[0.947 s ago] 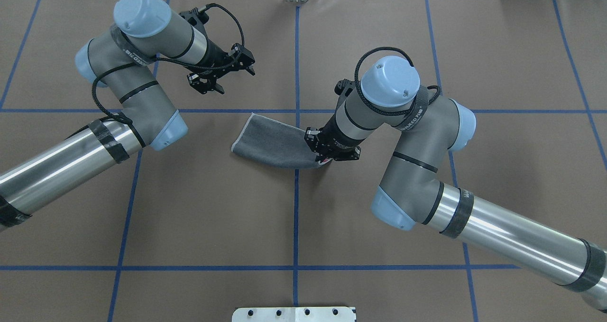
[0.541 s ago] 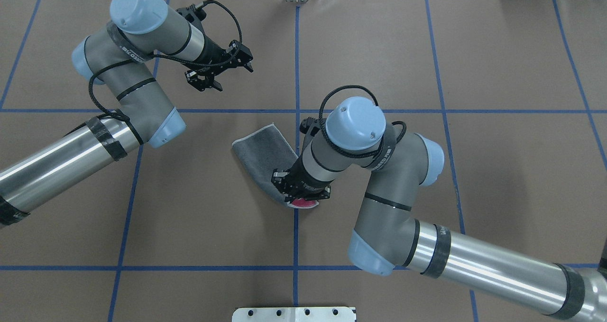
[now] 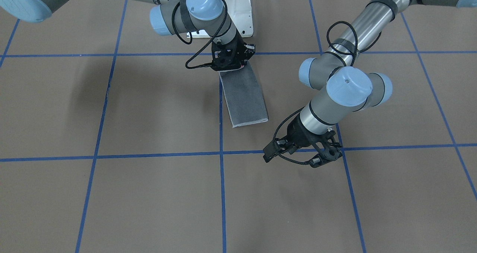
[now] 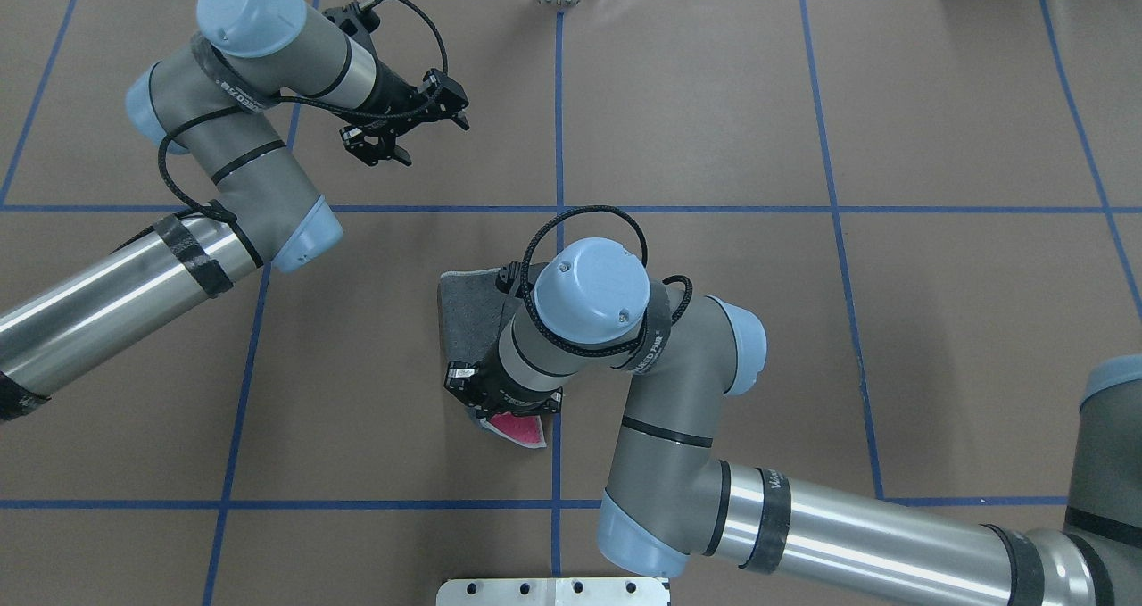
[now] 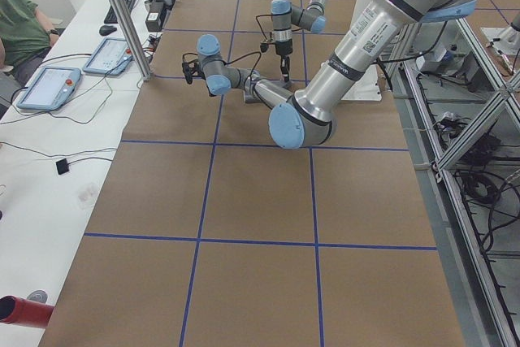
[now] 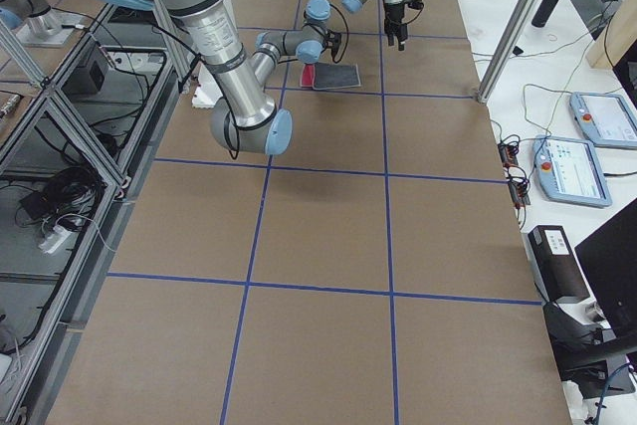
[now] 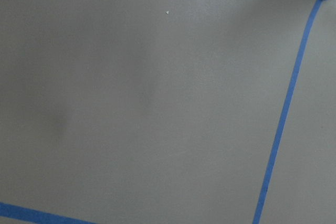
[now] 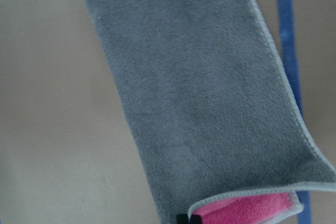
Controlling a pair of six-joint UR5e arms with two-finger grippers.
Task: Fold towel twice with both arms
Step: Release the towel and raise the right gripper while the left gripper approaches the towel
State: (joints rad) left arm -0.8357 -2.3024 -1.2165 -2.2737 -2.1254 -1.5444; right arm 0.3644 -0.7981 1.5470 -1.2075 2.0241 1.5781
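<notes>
The towel (image 4: 466,313) lies folded as a long strip, grey face up, near the table's middle. It runs from far to near in the overhead view. Its near end curls up and shows the pink face (image 4: 519,428). My right gripper (image 4: 507,412) is shut on that near end, low over the table; the front view shows this gripper (image 3: 231,66) at the strip's top. The right wrist view is filled by the grey towel (image 8: 199,103), with pink at the bottom. My left gripper (image 4: 399,133) hovers open and empty to the far left, well apart from the towel (image 3: 244,96).
Brown paper with blue tape lines (image 4: 558,124) covers the table. A white bolted plate (image 4: 553,591) sits at the near edge. A side bench with tablets (image 5: 49,87) and a seated person (image 5: 20,30) runs along the far side.
My right gripper pulled its end of the towel toward the robot's side, swinging the strip from crosswise to lengthwise; more pink shows. The left arm drifted slightly back and left.
</notes>
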